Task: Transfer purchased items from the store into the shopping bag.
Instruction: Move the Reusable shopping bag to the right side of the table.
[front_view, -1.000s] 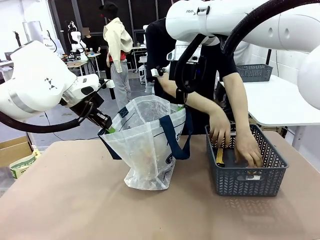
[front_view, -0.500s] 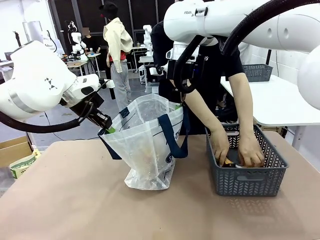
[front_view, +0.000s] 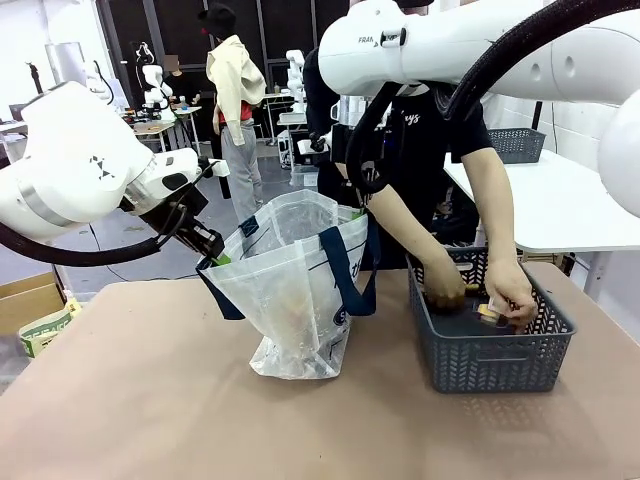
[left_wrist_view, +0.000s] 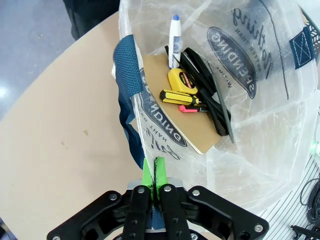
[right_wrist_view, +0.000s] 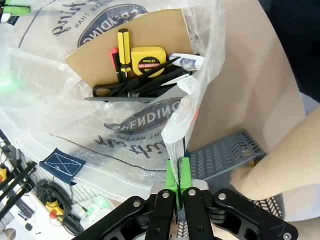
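left gripper (left_wrist_view: 153, 169), right gripper (right_wrist_view: 178, 169) stay clamped on shopping bag (front_view: 285, 270); person's hand (front_view: 512, 293) now grips item (front_view: 488, 313) in basket (front_view: 490, 368)

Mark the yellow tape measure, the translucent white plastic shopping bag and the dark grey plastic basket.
yellow tape measure (left_wrist_view: 181, 79): left wrist view, its casing.
translucent white plastic shopping bag (front_view: 285, 290): front view, its near wall.
dark grey plastic basket (front_view: 490, 365): front view, its near wall.
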